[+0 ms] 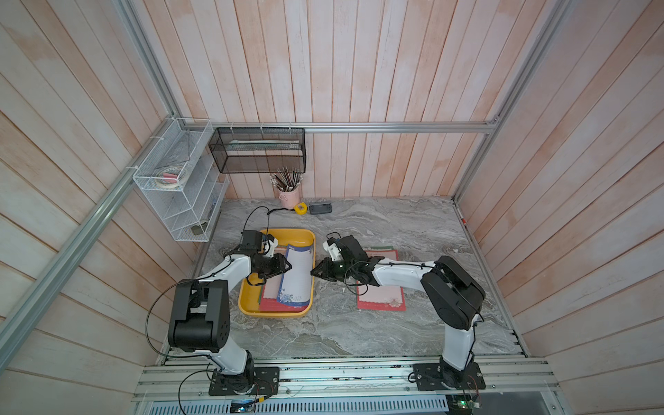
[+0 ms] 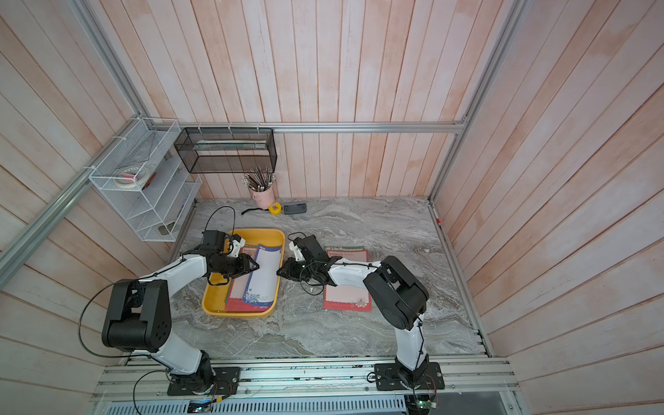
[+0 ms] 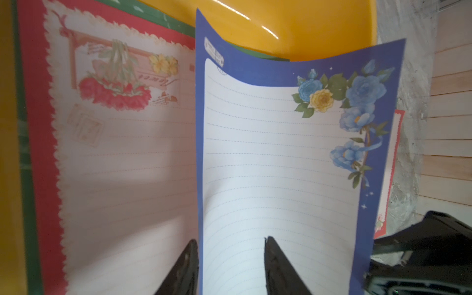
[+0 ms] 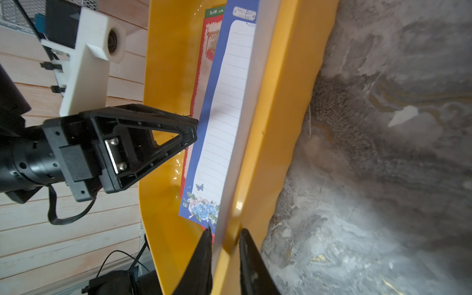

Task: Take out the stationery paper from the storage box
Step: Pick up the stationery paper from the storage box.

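Working the edge of a page: the left gripper is reaching over the storage box from its left side. In the left wrist view its fingers are standing apart astride the long edge of a blue-bordered sheet. One finger is above the paper and one beneath, neither visibly pressing it.

The sheet is bowing upward. Its left edge is lifting clear of the stack while its right edge is leaning on the box's right wall. The rest of the stationery paper is lying flat on the box floor, a red-bordered sheet uppermost with a green edge showing under it.

The right gripper is meeting the box from the opposite side, jaws pinching the rim of the right wall. One finger is inside and one outside, and the sheet's upturned edge is running through the same gap.

Two more sheets are lying outside the box to the right, partly under the right arm. The marble table is showing bare between them and the box, and across the whole near side.

A pencil cup, a yellow tape measure and a dark device are sitting along the back wall, well apart from the box.
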Controlling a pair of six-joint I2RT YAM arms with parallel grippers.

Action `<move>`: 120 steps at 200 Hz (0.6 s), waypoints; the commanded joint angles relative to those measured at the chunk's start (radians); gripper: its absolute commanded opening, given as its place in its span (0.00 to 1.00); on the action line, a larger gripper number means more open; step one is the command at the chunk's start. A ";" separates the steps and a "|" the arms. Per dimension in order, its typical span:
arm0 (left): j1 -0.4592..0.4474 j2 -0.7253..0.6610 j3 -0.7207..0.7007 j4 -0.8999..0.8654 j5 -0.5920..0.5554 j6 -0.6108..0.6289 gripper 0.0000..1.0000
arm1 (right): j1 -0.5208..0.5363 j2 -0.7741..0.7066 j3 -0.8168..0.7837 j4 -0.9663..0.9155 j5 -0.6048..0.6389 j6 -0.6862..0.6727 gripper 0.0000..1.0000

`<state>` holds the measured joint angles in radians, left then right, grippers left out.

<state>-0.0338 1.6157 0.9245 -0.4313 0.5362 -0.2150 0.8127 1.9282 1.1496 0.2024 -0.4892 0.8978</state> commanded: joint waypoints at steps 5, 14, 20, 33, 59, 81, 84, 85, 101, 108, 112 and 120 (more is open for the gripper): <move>-0.003 -0.020 0.001 0.028 0.064 -0.002 0.42 | -0.003 0.003 0.010 0.011 -0.004 0.006 0.22; -0.003 -0.022 -0.003 0.034 0.078 -0.006 0.41 | -0.004 0.003 0.008 0.010 -0.002 0.006 0.22; -0.003 -0.022 -0.005 0.038 0.086 -0.010 0.40 | -0.003 0.003 0.009 0.010 -0.001 0.006 0.22; -0.003 -0.019 -0.005 0.041 0.098 -0.015 0.40 | -0.003 0.003 0.007 0.010 0.000 0.006 0.22; -0.003 0.010 -0.004 0.032 0.079 -0.029 0.43 | -0.003 0.006 0.002 0.018 -0.002 0.013 0.22; -0.003 0.041 0.010 0.003 0.075 -0.029 0.46 | -0.003 0.005 0.001 0.021 -0.002 0.013 0.22; -0.003 0.043 0.012 0.001 0.073 -0.029 0.47 | -0.003 0.005 0.001 0.021 -0.002 0.014 0.22; -0.003 0.044 0.012 0.001 0.071 -0.029 0.47 | -0.003 0.005 0.001 0.021 -0.002 0.015 0.22; -0.003 0.049 0.016 -0.007 0.050 -0.028 0.49 | -0.003 0.005 0.001 0.022 -0.003 0.015 0.22; -0.003 0.048 0.016 -0.009 0.043 -0.027 0.49 | -0.004 0.004 0.001 0.022 -0.005 0.014 0.22; -0.003 0.049 0.016 -0.008 0.041 -0.026 0.49 | -0.003 0.003 0.000 0.023 -0.006 0.013 0.22; -0.003 0.049 0.014 -0.008 0.038 -0.027 0.49 | -0.003 0.003 -0.001 0.023 -0.004 0.013 0.22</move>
<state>-0.0338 1.6581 0.9245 -0.4267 0.5934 -0.2405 0.8127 1.9282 1.1492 0.2054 -0.4892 0.9092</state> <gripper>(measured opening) 0.492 0.219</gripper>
